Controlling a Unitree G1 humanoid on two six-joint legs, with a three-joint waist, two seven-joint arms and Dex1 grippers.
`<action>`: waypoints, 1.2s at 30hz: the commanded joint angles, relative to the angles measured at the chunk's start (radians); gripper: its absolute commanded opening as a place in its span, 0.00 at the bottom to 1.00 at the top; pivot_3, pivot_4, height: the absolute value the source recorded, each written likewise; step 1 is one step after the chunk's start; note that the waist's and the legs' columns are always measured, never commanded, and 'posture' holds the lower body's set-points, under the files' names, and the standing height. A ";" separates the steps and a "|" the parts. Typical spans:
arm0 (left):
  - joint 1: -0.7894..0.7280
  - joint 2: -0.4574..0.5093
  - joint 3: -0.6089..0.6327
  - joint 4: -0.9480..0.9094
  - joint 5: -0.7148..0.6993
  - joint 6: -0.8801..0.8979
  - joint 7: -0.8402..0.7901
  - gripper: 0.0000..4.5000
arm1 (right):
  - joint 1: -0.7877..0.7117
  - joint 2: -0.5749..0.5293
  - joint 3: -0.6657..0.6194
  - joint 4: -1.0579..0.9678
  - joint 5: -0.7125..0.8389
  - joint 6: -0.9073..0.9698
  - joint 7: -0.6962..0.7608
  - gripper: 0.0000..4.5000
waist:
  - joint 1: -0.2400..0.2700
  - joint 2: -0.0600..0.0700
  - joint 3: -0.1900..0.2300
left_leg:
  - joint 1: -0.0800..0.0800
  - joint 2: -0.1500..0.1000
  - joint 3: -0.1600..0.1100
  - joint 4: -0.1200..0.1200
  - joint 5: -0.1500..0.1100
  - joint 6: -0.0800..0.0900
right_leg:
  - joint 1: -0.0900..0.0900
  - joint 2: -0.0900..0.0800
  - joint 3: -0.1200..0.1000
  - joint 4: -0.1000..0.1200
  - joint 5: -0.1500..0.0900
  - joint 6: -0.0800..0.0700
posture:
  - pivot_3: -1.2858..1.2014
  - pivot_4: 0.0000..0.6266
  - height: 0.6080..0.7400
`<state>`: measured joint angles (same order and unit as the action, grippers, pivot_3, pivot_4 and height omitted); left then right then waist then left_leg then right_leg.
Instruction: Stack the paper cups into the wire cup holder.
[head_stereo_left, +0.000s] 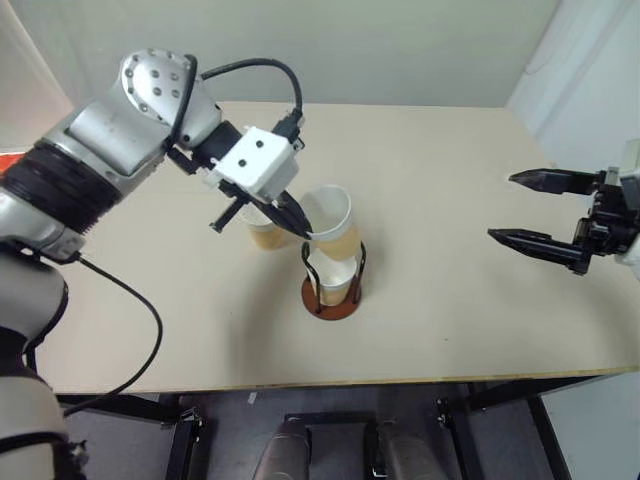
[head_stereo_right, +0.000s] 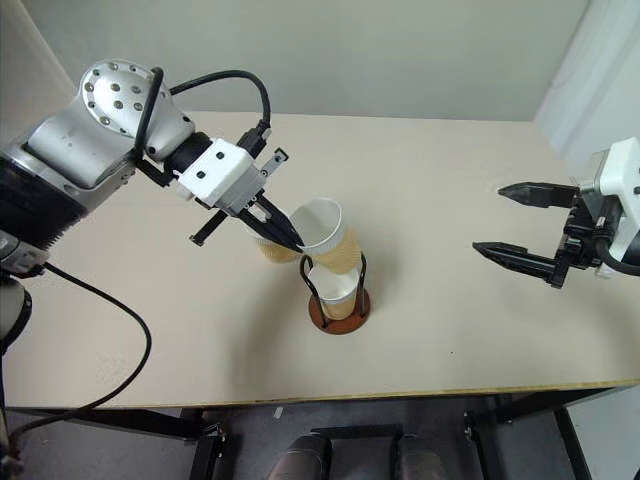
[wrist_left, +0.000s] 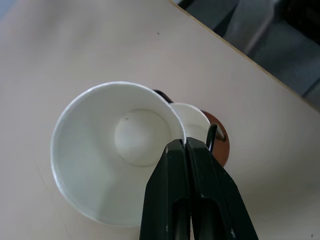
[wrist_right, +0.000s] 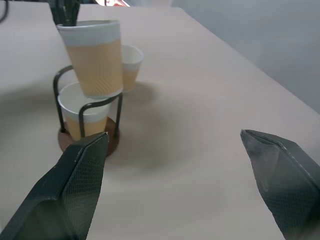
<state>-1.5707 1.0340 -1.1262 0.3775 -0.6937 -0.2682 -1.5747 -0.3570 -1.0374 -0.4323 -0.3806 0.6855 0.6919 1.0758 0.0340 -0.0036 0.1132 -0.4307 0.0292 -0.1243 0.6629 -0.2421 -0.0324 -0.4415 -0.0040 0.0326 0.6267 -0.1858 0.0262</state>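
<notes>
Your right gripper (head_stereo_left: 541, 212) idles open, while the left gripper (head_stereo_right: 292, 238) pinches a tilted cup (head_stereo_right: 328, 236) by the rim over the holder (head_stereo_right: 339, 300); lowered crooked, it could snag a wire loop.

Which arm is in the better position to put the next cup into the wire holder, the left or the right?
Left. The left gripper is shut on the rim of a paper cup, held tilted just above the wire cup holder, which already contains one cup. The right gripper is open, holds nothing and is far off.
</notes>
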 joint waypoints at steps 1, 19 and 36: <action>-0.048 0.006 -0.054 -0.003 -0.037 -0.061 -0.040 0.01 | 0.014 -0.022 -0.055 -0.037 0.024 0.003 -0.018 1.00 | 0.001 0.000 0.000 | -0.001 0.000 0.000 0.001 -0.001 0.000 | 0.000 0.000 0.000 0.000 0.000 0.000 | 0.52 0.24 1.00; -0.176 0.000 -0.223 0.041 -0.145 -0.111 -0.040 0.01 | 0.068 -0.006 -0.052 -0.061 0.028 -0.018 -0.071 1.00 | 0.011 0.002 0.001 | -0.004 -0.001 0.003 0.006 -0.004 0.003 | -0.001 -0.001 0.000 -0.001 0.000 0.003 | 0.52 0.24 1.00; -0.231 -0.100 -0.332 0.159 -0.147 -0.124 -0.040 0.27 | 0.111 0.018 -0.068 -0.124 0.056 -0.012 -0.143 1.00 | 0.014 0.003 0.001 | -0.005 -0.002 0.005 0.011 -0.005 0.005 | 0.000 -0.001 0.001 -0.001 0.002 0.006 | 0.52 0.24 1.00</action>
<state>-1.7654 0.9314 -1.4722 0.5224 -0.8358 -0.3895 -1.5752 -0.2326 -1.0154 -0.4575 -0.4797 0.7226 0.6863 0.9464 0.0480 -0.0008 0.1147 -0.4356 0.0280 -0.1196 0.6740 -0.2476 -0.0272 -0.4414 -0.0051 0.0339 0.6259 -0.1839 0.0323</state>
